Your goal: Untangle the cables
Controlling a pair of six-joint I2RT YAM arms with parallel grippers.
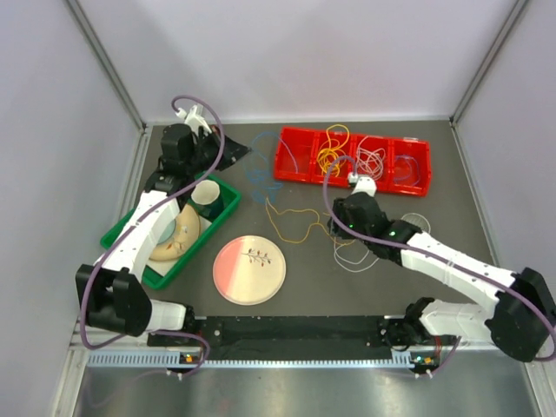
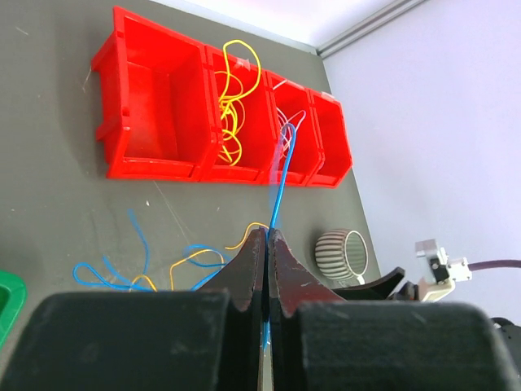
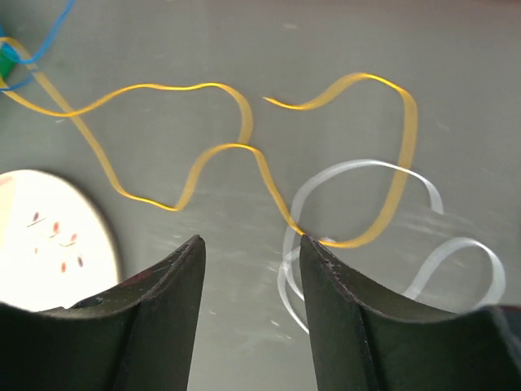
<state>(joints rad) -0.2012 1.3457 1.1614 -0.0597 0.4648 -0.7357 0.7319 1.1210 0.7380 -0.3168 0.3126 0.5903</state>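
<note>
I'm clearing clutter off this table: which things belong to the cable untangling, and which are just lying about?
Belongs to the job: blue cable, pinched in the left hand; yellow cable; white cable; red compartment tray with cables in it.
Lying about: green tray; cup in it; pink plate.

Red tray (image 2: 155,106), yellow cable (image 3: 203,85), blue cable (image 2: 279,183), white cable (image 3: 366,163), dark grey desk (image 1: 347,287), green bin (image 1: 198,252), pink-to-cream plate (image 1: 234,278) with small dark sprig motif, grey-and-white striped cup (image 2: 332,252), black left tool (image 2: 266,238), black right tool (image 3: 251,252).
</note>
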